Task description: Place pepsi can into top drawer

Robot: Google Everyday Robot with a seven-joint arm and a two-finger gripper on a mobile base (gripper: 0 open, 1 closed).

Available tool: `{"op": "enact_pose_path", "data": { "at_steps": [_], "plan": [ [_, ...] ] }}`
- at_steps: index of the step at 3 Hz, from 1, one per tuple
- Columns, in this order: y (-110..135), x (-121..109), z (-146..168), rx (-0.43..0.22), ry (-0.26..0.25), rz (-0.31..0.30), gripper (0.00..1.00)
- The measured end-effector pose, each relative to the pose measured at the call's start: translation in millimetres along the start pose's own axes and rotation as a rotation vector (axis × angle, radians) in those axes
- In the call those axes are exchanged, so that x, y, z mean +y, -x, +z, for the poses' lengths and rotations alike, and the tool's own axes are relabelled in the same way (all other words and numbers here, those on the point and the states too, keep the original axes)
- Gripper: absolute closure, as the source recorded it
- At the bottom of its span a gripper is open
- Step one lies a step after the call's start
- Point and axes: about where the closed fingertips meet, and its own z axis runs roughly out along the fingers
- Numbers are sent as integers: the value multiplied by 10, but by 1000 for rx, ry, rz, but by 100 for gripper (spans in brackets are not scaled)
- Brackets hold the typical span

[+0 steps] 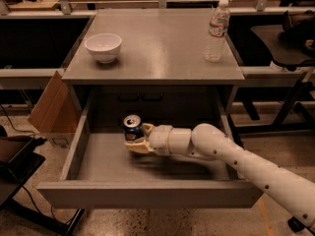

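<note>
The pepsi can (132,126), dark blue with a silver top, is upright inside the open top drawer (147,193), left of centre toward the back of its floor. My gripper (136,138) reaches in from the right on a white arm and is opening around the can, one finger behind it and one tan finger (136,147) low in front. The can's lower part is hidden by the fingers. Whether the can rests on the drawer floor or hangs just above it cannot be made out.
On the grey table top stand a white bowl (103,47) at the left and a clear water bottle (217,31) at the right. A cardboard flap (50,107) leans beside the drawer's left wall. Dark benches flank the table.
</note>
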Motion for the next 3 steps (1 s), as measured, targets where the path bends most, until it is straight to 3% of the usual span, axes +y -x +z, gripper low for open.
{"op": "enact_pose_path", "data": {
  "at_steps": [2, 3],
  "plan": [
    [8, 25, 30, -1, 7, -1, 13],
    [11, 37, 43, -1, 10, -2, 0]
  ]
}}
